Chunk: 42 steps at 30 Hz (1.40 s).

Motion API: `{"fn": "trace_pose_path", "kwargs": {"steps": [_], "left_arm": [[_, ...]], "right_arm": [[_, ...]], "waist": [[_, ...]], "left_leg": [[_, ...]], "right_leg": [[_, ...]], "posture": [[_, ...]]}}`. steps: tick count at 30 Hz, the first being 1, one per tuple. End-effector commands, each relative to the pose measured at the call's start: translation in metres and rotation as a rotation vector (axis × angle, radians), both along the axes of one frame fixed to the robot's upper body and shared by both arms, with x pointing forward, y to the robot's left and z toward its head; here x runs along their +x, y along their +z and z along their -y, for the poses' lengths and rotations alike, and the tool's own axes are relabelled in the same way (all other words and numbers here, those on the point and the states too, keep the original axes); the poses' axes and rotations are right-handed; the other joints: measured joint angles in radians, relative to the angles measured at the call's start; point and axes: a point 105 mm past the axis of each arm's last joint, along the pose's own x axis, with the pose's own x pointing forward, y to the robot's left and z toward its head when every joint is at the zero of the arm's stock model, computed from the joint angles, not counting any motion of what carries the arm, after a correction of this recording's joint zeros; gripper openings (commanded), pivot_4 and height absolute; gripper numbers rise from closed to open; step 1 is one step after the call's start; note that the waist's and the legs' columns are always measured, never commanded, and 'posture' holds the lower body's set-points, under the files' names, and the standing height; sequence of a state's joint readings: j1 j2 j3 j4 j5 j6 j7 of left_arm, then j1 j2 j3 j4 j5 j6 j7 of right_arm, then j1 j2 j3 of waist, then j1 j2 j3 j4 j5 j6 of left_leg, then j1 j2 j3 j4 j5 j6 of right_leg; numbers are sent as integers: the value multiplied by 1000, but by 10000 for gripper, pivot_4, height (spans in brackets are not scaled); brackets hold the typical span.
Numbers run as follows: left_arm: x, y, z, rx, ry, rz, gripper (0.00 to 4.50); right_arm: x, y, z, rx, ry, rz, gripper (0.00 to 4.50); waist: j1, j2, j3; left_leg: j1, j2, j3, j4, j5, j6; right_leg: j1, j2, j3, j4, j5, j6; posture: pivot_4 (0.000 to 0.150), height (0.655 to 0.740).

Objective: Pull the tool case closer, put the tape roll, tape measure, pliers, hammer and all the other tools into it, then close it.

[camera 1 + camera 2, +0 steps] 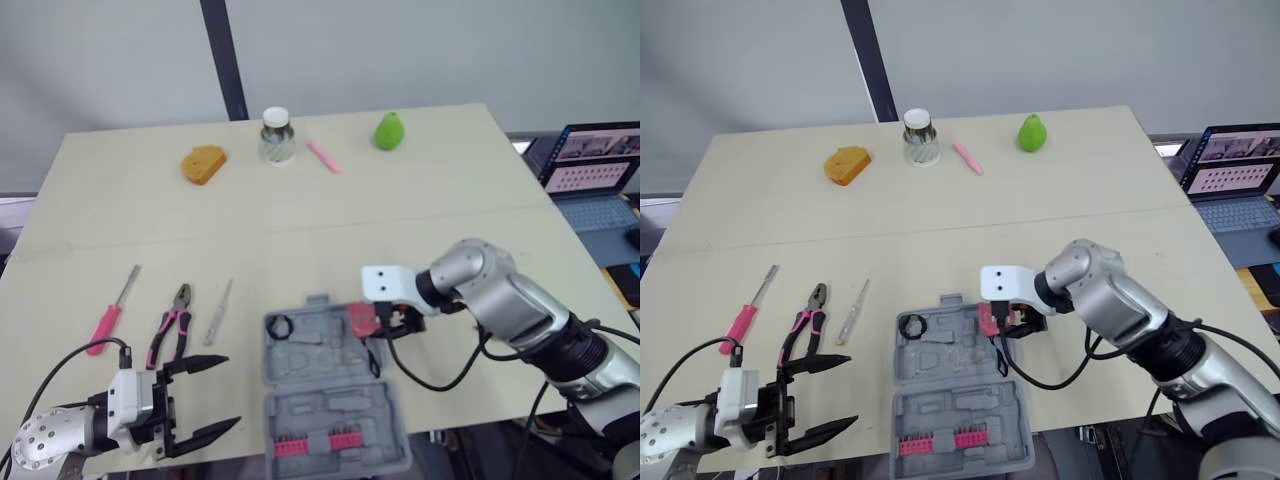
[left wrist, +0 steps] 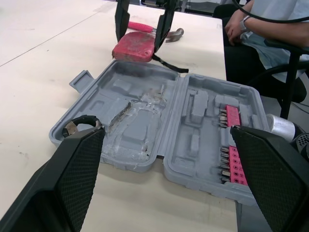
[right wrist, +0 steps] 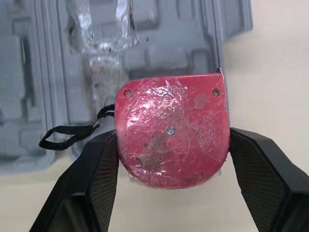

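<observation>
The grey tool case (image 1: 300, 375) lies open near the table's front edge, with a black tape roll (image 1: 279, 326) in its far left corner. My right gripper (image 3: 173, 140) is shut on the red tape measure (image 1: 360, 318), held over the case's far right edge with its black strap (image 3: 67, 135) dangling. At the front left my left gripper (image 1: 230, 390) stands open with nothing in it, left of the case. Pink-handled pliers (image 1: 172, 335), a pink screwdriver (image 1: 110, 315) and a thin pale screwdriver (image 1: 217, 312) lie on the table left of the case. A hammer (image 2: 166, 33) lies beyond the tape measure.
A row of pink bits (image 1: 318, 442) sits in the case's near half. Along the far edge sit an orange block (image 1: 203, 164), a jar (image 1: 277, 135), a pink pen (image 1: 323, 155) and a green pear (image 1: 389, 131). A laptop (image 1: 595, 170) stands at the right. A seated person (image 2: 270, 24) is beside the table.
</observation>
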<state>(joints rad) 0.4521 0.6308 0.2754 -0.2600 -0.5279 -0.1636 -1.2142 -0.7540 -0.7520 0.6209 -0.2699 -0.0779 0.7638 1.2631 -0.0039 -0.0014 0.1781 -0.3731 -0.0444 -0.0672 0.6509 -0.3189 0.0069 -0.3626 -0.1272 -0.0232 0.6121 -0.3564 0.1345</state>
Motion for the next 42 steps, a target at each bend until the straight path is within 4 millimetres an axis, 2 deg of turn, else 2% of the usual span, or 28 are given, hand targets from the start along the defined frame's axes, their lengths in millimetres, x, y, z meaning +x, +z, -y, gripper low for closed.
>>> {"fn": "trace_pose_path", "kwargs": {"steps": [1, 18, 34, 35, 38, 42], "left_arm": [[-2, 0, -3, 5, 13, 4, 45000], [-8, 0, -2, 6, 39, 2, 45000], [-14, 0, -1, 7, 47, -6, 45000], [-14, 0, 0, 7, 47, -7, 45000], [-14, 0, 0, 6, 45, -9, 45000], [-14, -1, 2, 3, 43, -11, 45000]], "right_arm": [[3, 4, -7, -1, 19, 42, 29648], [9, -12, -15, -40, 42, 61, 29648], [11, -13, -18, -32, 58, 75, 29648], [11, -13, -19, -30, 58, 78, 37647], [11, -9, -20, -22, 67, 89, 44713], [9, 1, -20, -8, 76, 108, 44713]], "waist": [[0, 0, 0], [-1, 0, 0], [-1, 0, 0], [-1, 0, 0], [-1, 0, 0], [-1, 0, 0]], "left_leg": [[0, 0, 0, 0, 0, 0], [-2, 0, 3, 0, 0, 0], [-2, 0, 7, 0, 0, -1], [-2, 0, 7, 0, 0, -1], [-2, 0, 7, 0, 0, -1], [-3, 0, 7, 0, 0, -1]], "right_leg": [[0, 0, 0, 0, 0, 0], [-9, 0, 0, 8, 0, -1], [-11, 0, 2, 9, 0, -1], [-11, 0, 2, 9, 0, -1], [-11, 0, 2, 9, 0, -1], [-11, 0, 2, 9, 0, -1]], "posture": [[1500, 7356], [1500, 7356], [1500, 7356], [1500, 7356], [1500, 7356], [1500, 7356]]}}
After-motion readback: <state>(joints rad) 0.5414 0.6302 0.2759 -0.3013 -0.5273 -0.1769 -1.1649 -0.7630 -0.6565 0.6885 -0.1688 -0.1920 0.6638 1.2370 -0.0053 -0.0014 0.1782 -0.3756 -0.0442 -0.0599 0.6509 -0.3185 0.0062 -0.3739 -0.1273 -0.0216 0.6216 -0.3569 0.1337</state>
